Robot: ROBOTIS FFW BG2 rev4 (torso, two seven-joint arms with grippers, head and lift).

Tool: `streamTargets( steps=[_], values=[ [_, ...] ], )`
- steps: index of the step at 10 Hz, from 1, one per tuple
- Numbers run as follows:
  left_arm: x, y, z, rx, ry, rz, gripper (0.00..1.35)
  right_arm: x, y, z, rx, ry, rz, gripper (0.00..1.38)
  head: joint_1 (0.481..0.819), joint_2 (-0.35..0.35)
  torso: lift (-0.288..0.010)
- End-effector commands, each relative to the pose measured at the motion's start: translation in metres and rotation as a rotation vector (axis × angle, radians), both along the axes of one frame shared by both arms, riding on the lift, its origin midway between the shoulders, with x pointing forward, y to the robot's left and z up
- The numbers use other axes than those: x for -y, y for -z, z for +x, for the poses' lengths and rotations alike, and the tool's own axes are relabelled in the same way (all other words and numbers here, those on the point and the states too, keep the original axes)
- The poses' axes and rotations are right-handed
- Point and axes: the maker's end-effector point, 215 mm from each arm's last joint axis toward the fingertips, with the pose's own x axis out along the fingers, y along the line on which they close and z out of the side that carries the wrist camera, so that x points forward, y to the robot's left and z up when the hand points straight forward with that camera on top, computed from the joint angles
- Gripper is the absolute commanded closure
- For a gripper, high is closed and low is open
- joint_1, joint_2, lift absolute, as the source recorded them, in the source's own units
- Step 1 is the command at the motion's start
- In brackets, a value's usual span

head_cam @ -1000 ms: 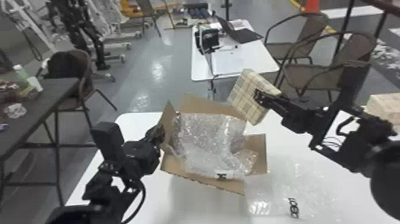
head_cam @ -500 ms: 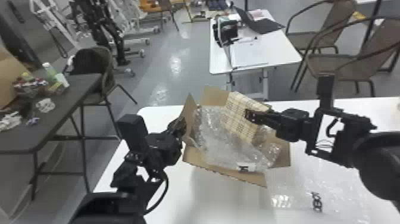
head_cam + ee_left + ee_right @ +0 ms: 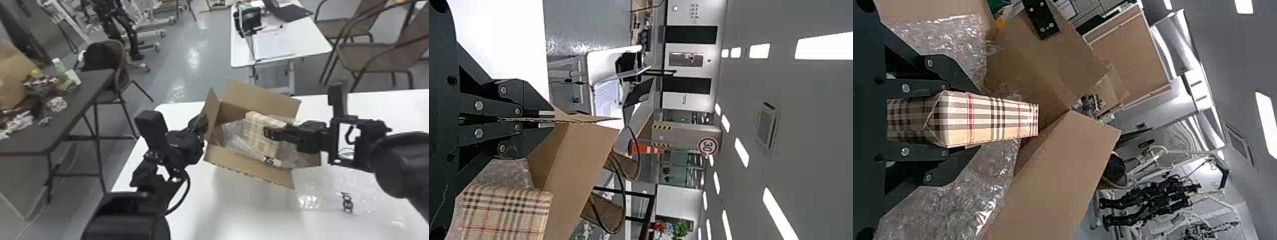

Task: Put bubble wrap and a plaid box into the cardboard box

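Ok, plaid box (image 3: pixel 255 127) just lowered into the cardboard box (image 3: pixel 249 167) near the table's (image 3: pixel 252 207) far-left corner, amid bubble wrap (image 3: pixel 234 134), maybe not bottomed out. Pinched snugly in right gripper (image 3: pixel 965 120), flap (image 3: pixel 213 111) clamped in left gripper (image 3: pixel 551 120). Basically just needs releasing.

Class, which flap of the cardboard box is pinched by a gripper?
The left-hand flap in the head view: its edge sits between the left gripper's fingers. The far flap and near flap are not gripped.
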Motion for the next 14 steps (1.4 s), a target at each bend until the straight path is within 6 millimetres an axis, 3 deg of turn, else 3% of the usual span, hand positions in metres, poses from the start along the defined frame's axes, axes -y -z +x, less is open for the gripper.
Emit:
streamTargets(
  steps=[1, 2, 3, 4, 9, 11, 14],
  values=[
    [0.001, 0.0, 0.0, 0.0, 0.001, -0.003, 1.23, 0.002, 0.013, 0.001, -0.019, 0.005, -0.013, 0.99, 0.673, 0.306, -0.109],
    [0.001, 0.001, 0.0, -0.002, 0.001, -0.003, 1.23, 0.003, 0.011, 0.002, -0.013, 0.009, 0.009, 0.7, 0.68, 0.304, -0.109],
    [0.001, 0.001, 0.0, 0.0, 0.0, -0.003, 1.23, 0.002, 0.003, 0.004, 0.005, 0.011, 0.028, 0.29, 0.683, 0.302, -0.109],
    [0.001, 0.001, 0.0, 0.0, 0.0, -0.003, 1.23, 0.002, -0.007, 0.006, 0.031, 0.012, 0.028, 0.04, 0.681, 0.301, -0.109],
    [-0.003, 0.001, 0.0, 0.001, -0.007, 0.002, 1.23, 0.019, -0.062, 0.017, 0.131, 0.104, 0.062, 0.06, 0.651, 0.292, -0.109],
    [-0.005, 0.001, 0.0, 0.002, -0.011, 0.003, 1.23, 0.047, -0.083, 0.024, 0.214, 0.215, 0.04, 0.06, 0.634, 0.283, -0.109],
    [-0.009, 0.003, -0.001, -0.003, -0.021, 0.004, 1.23, 0.1, -0.101, 0.02, 0.339, 0.416, 0.026, 0.06, 0.617, 0.241, -0.109]
  ],
)
